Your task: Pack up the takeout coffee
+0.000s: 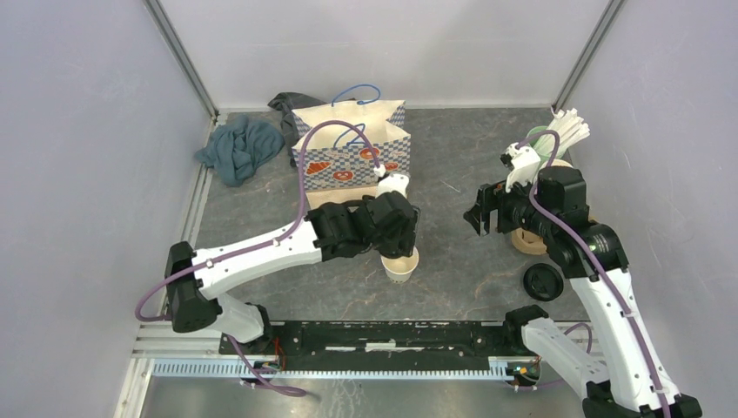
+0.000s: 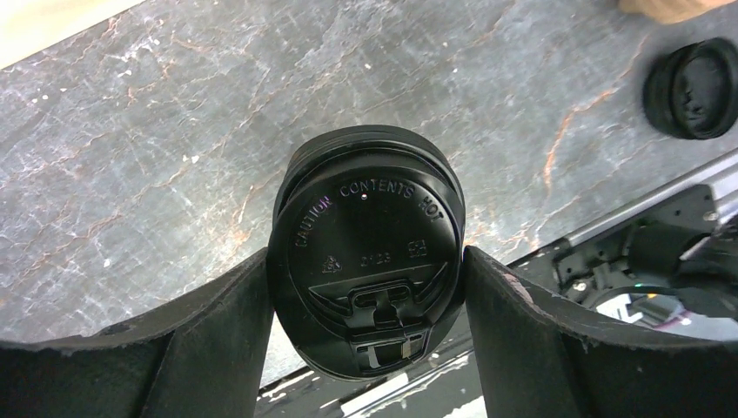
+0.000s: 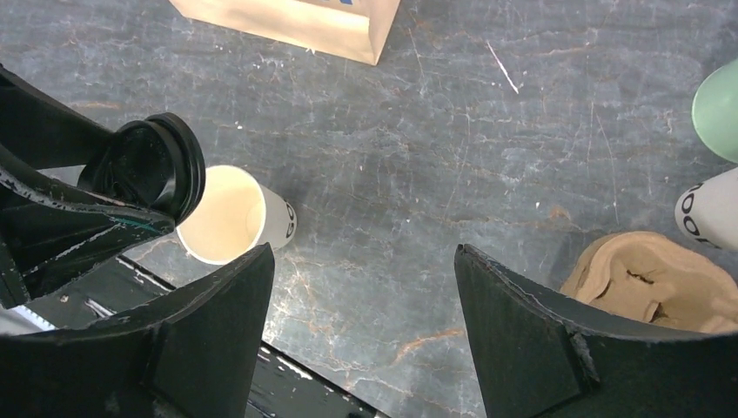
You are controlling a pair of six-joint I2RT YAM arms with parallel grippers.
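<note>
The takeout coffee's cream-white cup [image 1: 401, 266] stands open on the dark table, its inside showing in the right wrist view [image 3: 228, 214]. Its round black lid [image 2: 365, 248] is off the cup, pinched at its rim between both fingers of my left gripper [image 2: 365, 259]. That gripper [image 1: 396, 242] hovers just over the cup and holds the lid [image 3: 152, 170] tilted beside the cup's rim. My right gripper [image 3: 364, 252] is open and holds nothing. It hangs over bare table right of the cup [image 1: 480, 218].
A patterned paper bag [image 1: 352, 152] stands open behind the cup. A spare black lid [image 1: 543, 282] lies at the front right. A brown cup carrier [image 3: 648, 279], a stack of cups [image 3: 709, 209] and a mint-green cup of straws [image 1: 557, 139] crowd the right side. A teal cloth [image 1: 239, 148] lies back left.
</note>
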